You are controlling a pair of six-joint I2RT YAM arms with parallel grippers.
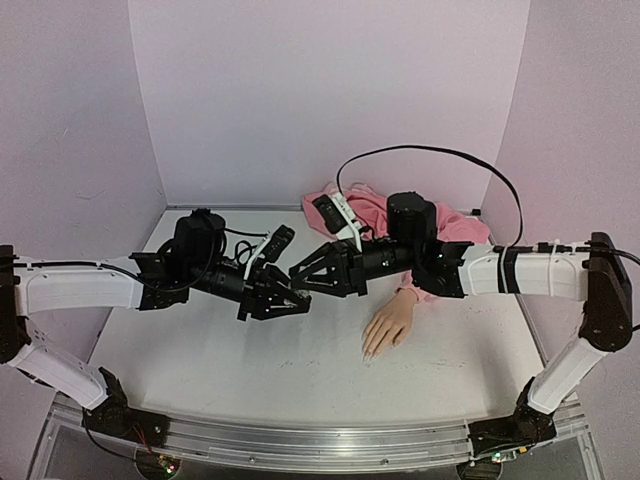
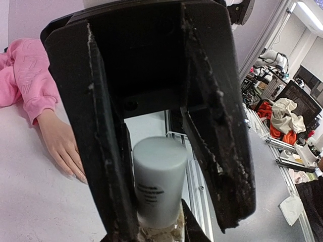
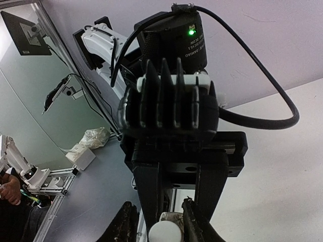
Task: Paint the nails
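Nails (image 1: 369, 352) — right of left hand (image 1: 300, 303) with bottle (image 2: 159, 181)

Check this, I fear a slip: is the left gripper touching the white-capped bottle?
Touching. The left wrist view shows the left gripper clamped against both sides of the bottle.

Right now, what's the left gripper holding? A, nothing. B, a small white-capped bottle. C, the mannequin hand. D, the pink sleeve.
B: in the left wrist view the left gripper is shut on the white-capped bottle, while the mannequin hand lies apart on the table.
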